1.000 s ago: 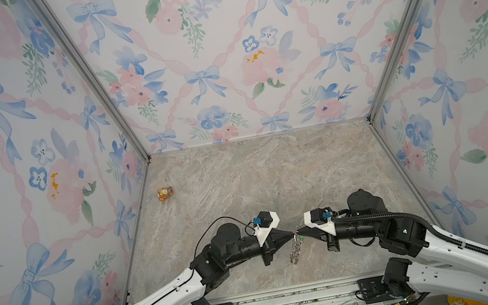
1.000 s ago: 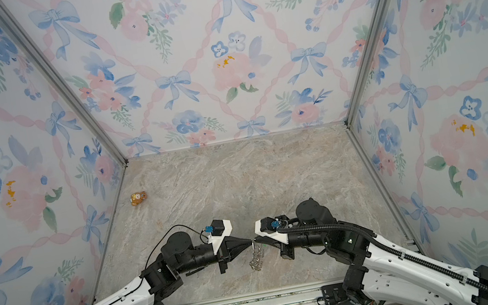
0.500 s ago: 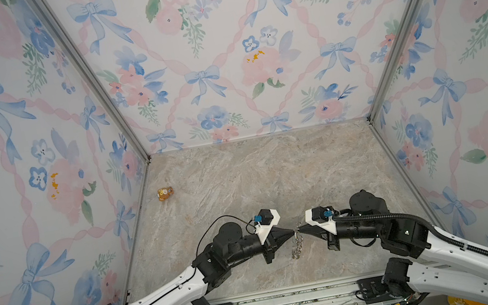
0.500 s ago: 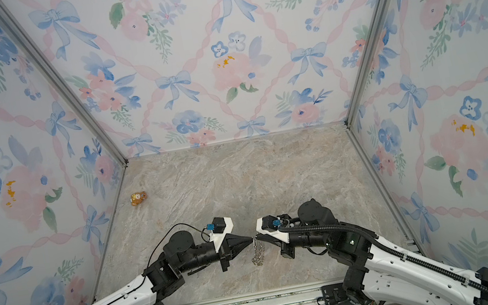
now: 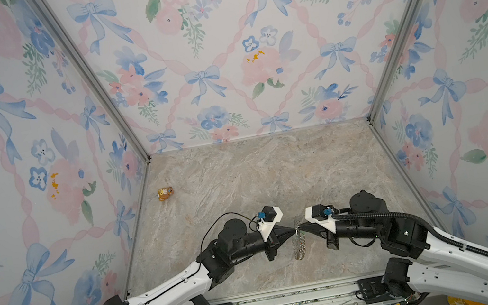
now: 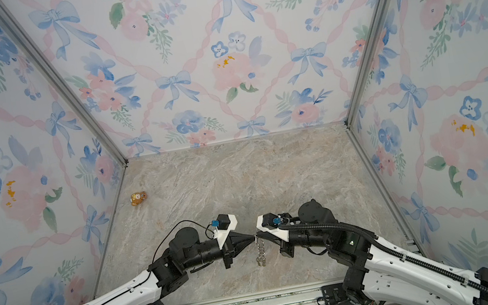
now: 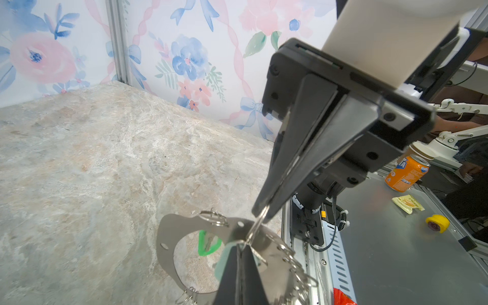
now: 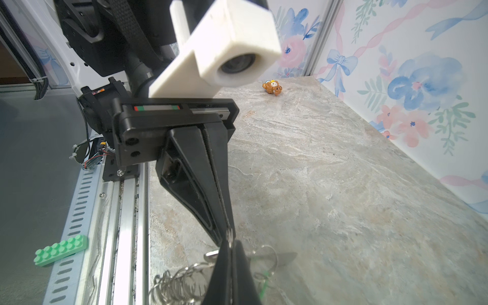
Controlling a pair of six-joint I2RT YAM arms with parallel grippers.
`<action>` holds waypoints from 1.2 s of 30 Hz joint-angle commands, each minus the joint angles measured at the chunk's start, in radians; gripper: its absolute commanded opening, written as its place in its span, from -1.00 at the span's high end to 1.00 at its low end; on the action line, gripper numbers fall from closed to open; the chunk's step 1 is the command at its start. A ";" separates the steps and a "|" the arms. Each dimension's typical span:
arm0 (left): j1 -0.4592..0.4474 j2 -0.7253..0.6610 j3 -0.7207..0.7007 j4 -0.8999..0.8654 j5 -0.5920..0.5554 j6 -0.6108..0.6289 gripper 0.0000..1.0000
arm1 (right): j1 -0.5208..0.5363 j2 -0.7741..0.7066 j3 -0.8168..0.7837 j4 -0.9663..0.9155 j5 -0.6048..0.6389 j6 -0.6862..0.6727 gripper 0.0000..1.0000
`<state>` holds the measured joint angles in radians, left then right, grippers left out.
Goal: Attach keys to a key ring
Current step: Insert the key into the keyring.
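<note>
Left wrist view: left hand (image 7: 239,247) and right hand (image 7: 260,212) each clamp the hanging key ring (image 7: 165,232).

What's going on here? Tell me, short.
Both arms are at the key ring, which is held up between them. The right gripper is shut on a thin silver piece at its rim; the left gripper is shut right beside it. A green key shows through the hoop. The bear figurine lies apart.

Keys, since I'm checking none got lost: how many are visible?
2. A bright green key shows through the key ring; a mint-tagged key sits by the left claw. Others could be hidden.
</note>
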<state>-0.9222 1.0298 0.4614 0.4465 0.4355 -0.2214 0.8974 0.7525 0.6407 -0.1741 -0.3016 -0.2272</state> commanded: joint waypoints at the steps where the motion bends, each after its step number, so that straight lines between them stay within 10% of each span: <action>1: -0.001 0.026 0.020 -0.057 0.049 -0.003 1.00 | -0.004 -0.018 0.001 0.105 0.019 0.015 1.00; 14: -0.001 -0.032 0.017 -0.088 -0.035 0.018 1.00 | -0.005 -0.022 0.003 0.067 0.044 0.005 1.00; 25: -0.006 -0.197 -0.052 -0.057 -0.237 0.029 0.26 | -0.006 0.039 0.051 0.029 0.081 0.032 1.00; 36: -0.029 -0.142 -0.041 -0.034 -0.171 0.081 0.20 | 0.008 0.105 0.053 0.050 0.041 0.031 1.00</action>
<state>-0.9443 0.8734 0.4225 0.3889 0.2241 -0.1783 0.8986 0.8482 0.6582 -0.1608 -0.2398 -0.2153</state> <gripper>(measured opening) 0.400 0.045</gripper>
